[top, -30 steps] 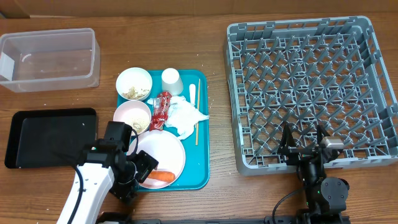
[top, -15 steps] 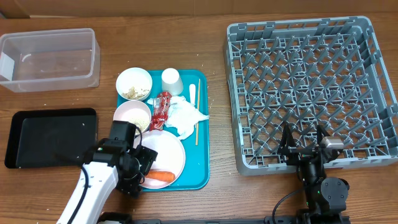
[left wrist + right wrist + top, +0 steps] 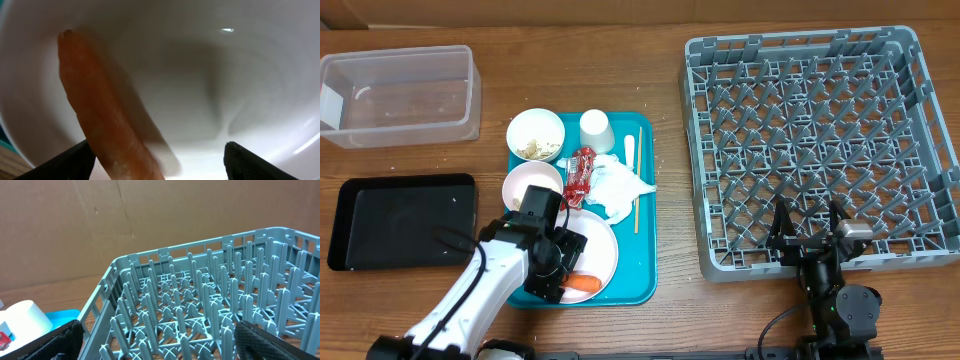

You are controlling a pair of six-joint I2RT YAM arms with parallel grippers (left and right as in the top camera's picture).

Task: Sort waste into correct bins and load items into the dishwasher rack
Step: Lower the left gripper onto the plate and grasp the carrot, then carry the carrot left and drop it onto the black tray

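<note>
Over the near left part of the round white plate (image 3: 595,240), the left gripper (image 3: 558,266) is held with its jaws spread, one finger (image 3: 67,162) on each side of the orange carrot (image 3: 584,284); nothing is pinched. Little room is left around it. A small bowl (image 3: 525,178) stands just behind, the crumpled napkin (image 3: 620,185) meets the plate's far rim, and the near edge of the teal serving tray (image 3: 646,270) runs just in front of the carrot. The shallow black tray (image 3: 400,220) lies just left of the teal one, and bare table (image 3: 675,220) separates the teal tray from the dishwasher rack (image 3: 820,140).

From overhead, the carrot's left end is hidden under the gripper, and its long axis is laid roughly along the tray's near edge. In the left wrist view it runs on a slant and is cut off at the bottom. Whether the left finger touches it cannot quite be settled.

At the rack's near wall the right gripper (image 3: 808,230) is held with jaws spread wide, empty.
</note>
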